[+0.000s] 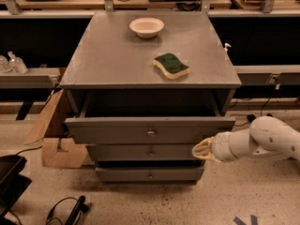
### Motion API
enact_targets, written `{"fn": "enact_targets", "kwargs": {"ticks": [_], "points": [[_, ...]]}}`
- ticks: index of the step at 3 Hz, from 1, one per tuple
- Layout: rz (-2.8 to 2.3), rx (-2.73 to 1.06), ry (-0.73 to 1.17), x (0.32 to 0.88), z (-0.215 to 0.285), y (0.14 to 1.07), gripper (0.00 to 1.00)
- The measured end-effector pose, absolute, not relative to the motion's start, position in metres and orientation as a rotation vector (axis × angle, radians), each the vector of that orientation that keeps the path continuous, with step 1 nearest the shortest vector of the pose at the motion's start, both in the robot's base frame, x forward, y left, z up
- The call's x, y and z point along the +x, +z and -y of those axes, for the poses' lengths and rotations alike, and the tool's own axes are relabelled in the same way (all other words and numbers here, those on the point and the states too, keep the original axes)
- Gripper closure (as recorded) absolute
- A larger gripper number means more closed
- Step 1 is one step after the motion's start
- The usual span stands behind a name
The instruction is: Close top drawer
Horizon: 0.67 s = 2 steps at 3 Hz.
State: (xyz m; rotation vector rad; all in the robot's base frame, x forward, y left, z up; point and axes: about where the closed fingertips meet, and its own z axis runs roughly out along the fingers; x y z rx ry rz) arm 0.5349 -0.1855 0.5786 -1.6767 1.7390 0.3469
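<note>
The top drawer (117, 129) is a wide grey panel with a small metal knob (151, 133) at its centre. It stands about halfway out of the grey cabinet, with a wide dark gap behind its front. My gripper (200, 150) is at the end of the white arm (262, 139) coming in from the right. Its tip sits against the top drawer's front, near its lower right end.
On the cabinet top (112, 60) lie a white bowl (146, 27) and a green-and-yellow sponge (171, 65). A third drawer (150, 174) sits lowest. A cardboard box (54, 135) stands at the left. Cables and a black object lie on the floor at lower left.
</note>
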Motion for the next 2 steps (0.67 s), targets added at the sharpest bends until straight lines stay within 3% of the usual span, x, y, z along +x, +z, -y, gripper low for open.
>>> {"fn": "enact_targets", "kwargs": {"ticks": [1,2], "points": [[-1.702,-1.69,0.337,0.5897,0.1975,0.5847,1.0],[-1.702,-1.69,0.337,0.5897,0.1975,0.5847,1.0]]}}
